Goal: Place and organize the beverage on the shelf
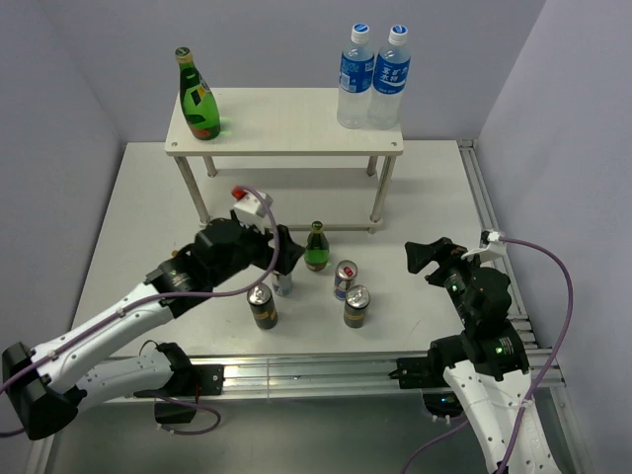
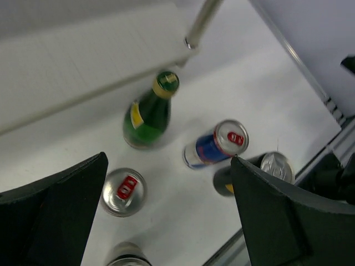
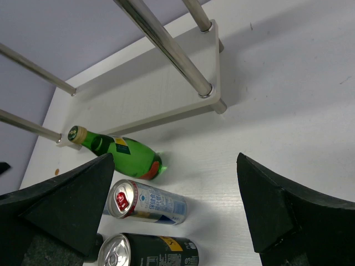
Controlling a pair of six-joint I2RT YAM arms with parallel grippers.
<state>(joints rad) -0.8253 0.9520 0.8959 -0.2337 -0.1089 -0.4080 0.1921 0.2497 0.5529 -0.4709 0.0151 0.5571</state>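
White table (image 1: 434,197) under lilac walls (image 1: 79,79) carries the shelf (image 1: 286,133) at its far side, one green bottle (image 1: 199,104) already on its left end. Left gripper (image 2: 166,172) hovers wide open above the second green bottle (image 1: 316,252) and four cans (image 1: 356,306) standing nearer. Right gripper (image 1: 431,257), also spread, holds nothing. Picking comes next, I judge: centre on the second green bottle, descend, close.

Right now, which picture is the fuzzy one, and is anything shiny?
Left wrist view: fuzziest, the green bottle and silver can look soft. Right wrist view: sharp, bright streaks on the metal legs. Top view: even light, soft shadow under the shelf.
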